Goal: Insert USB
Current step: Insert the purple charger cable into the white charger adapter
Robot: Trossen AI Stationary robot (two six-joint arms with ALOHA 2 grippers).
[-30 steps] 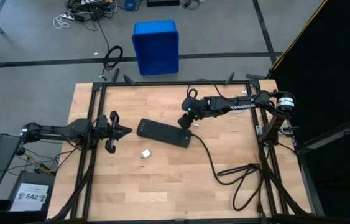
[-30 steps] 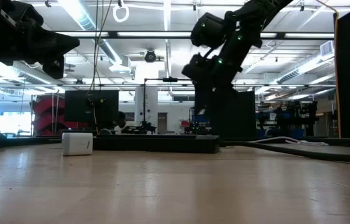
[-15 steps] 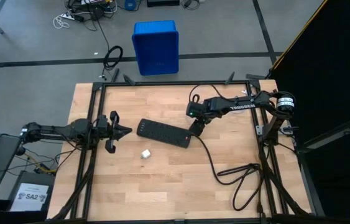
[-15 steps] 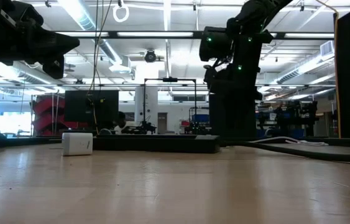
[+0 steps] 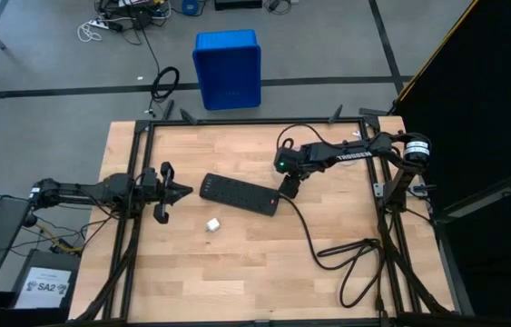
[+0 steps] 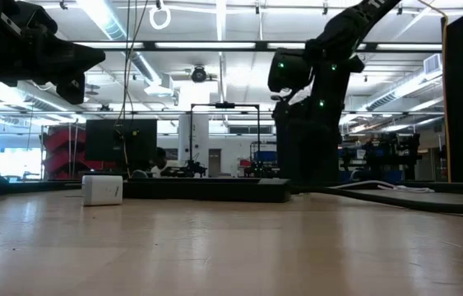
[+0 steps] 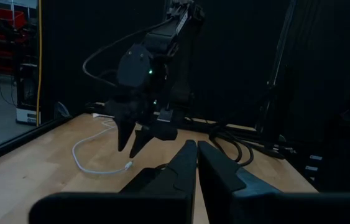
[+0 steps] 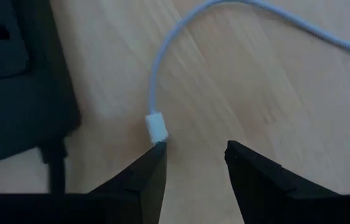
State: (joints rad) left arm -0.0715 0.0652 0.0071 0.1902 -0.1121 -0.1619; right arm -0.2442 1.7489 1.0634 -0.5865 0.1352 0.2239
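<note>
Bare wood lies between the spread fingers of the right gripper [image 8: 190, 165], with the USB [image 8: 157, 127] plug on the table just beside one fingertip. The power strip [image 5: 239, 193] blocks the side just beside that plug. Its black cord [image 5: 328, 247] loops across the table [image 5: 237, 272] beyond the power strip.

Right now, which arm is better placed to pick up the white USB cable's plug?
The right. Its hand hangs open just above the USB plug, beside the power strip. The left hand waits shut at the table's far side.

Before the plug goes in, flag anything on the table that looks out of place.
Nothing looks damaged or spilled. The white cable lies loose on the table, its plug just beside one finger of the open right gripper, not between the fingers. The power strip lies at a slant.
</note>
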